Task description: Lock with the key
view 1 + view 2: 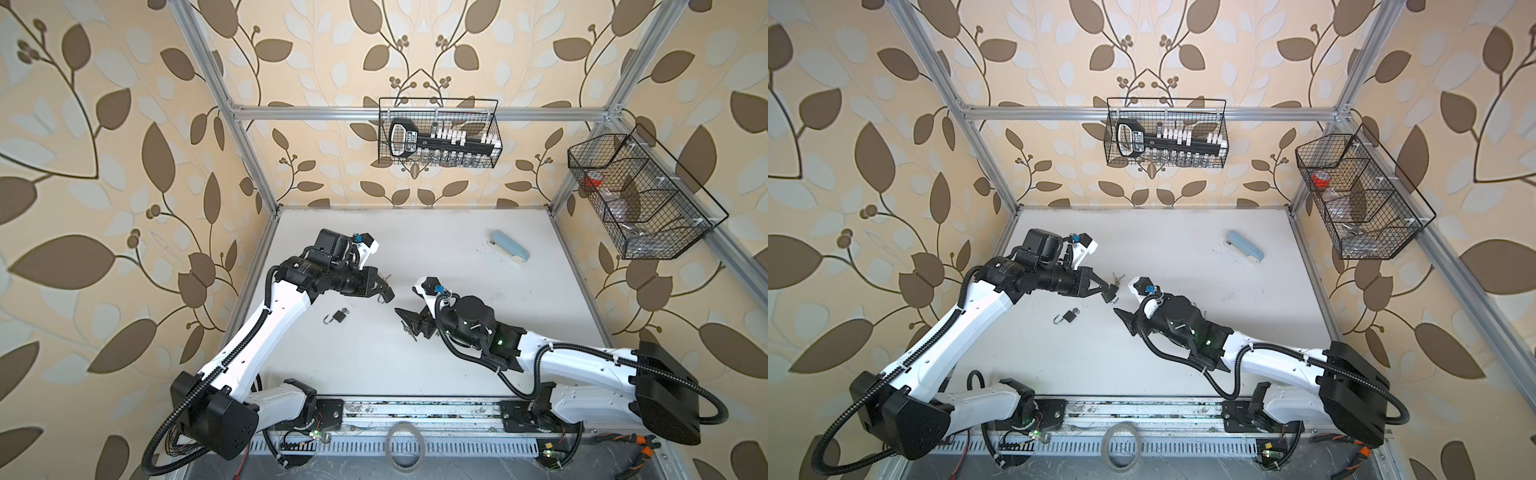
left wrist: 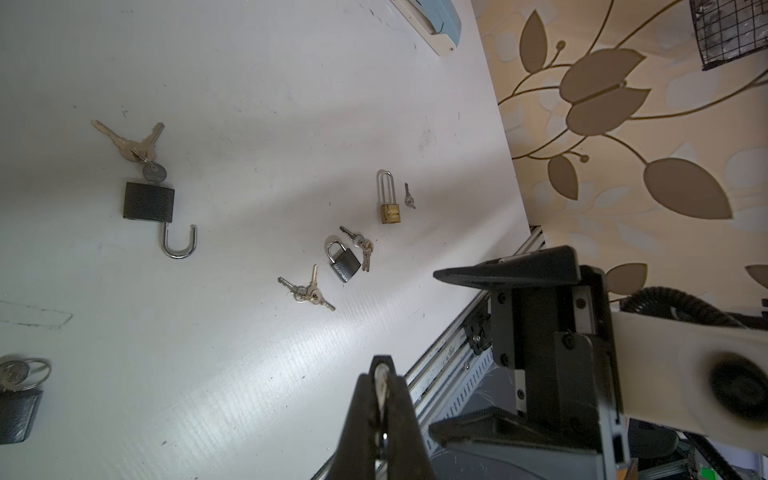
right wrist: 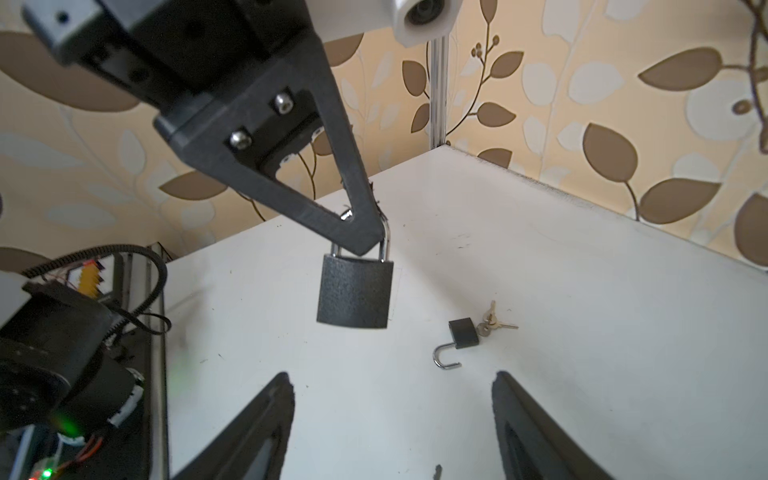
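A dark padlock (image 3: 354, 295) hangs in the air with its silver shackle (image 2: 381, 382) pinched in my shut left gripper (image 3: 365, 243). Both shackle legs sit in the body, and no key shows in it. In both top views that gripper (image 1: 386, 291) (image 1: 1111, 291) is above the table's middle. My right gripper (image 3: 390, 378) faces the padlock from a short way off, open and empty. A small bunch of keys (image 1: 409, 330) lies under it. A second dark padlock (image 3: 463, 332) (image 1: 338, 316) lies on the table, shackle open, with a ringed key (image 3: 492, 324) in it.
In the left wrist view a small dark padlock (image 2: 344, 262), a brass padlock (image 2: 390, 208) and a key bunch (image 2: 306, 291) lie on the white table (image 2: 249, 104). A blue stapler (image 1: 509, 246) lies at the back right. Wire baskets (image 1: 438, 133) (image 1: 640, 195) hang on the frame.
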You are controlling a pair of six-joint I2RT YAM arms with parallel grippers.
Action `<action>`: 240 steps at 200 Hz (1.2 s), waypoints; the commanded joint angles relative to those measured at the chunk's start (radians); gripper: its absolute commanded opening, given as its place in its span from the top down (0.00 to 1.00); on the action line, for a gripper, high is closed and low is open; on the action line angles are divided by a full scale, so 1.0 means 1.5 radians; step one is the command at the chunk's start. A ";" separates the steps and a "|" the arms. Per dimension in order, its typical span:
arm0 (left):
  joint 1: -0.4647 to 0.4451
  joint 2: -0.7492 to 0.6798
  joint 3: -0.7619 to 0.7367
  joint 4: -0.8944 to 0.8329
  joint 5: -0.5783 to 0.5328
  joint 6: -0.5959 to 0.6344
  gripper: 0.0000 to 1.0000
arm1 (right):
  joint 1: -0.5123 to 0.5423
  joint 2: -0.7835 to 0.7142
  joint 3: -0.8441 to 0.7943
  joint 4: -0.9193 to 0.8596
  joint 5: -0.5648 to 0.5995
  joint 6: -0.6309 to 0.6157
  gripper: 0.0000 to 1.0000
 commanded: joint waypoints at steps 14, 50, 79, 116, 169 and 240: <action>0.000 -0.018 0.013 0.021 0.028 -0.006 1.00 | 0.007 0.046 0.058 0.010 0.002 0.028 0.23; 0.000 -0.023 0.011 0.019 0.023 -0.001 1.00 | 0.007 0.097 0.114 -0.033 0.010 0.042 0.29; 0.000 -0.026 0.009 0.020 0.024 0.001 1.00 | 0.007 0.112 0.125 -0.038 0.003 0.051 0.41; 0.000 -0.029 0.005 0.022 0.027 0.003 1.00 | 0.006 0.110 0.125 -0.041 0.000 0.053 0.54; 0.000 -0.027 0.009 0.015 0.028 0.013 1.00 | 0.006 0.108 0.130 -0.043 -0.009 0.052 0.72; 0.000 -0.054 -0.004 0.060 -0.061 -0.026 0.01 | 0.017 0.098 0.126 -0.136 0.113 0.157 0.94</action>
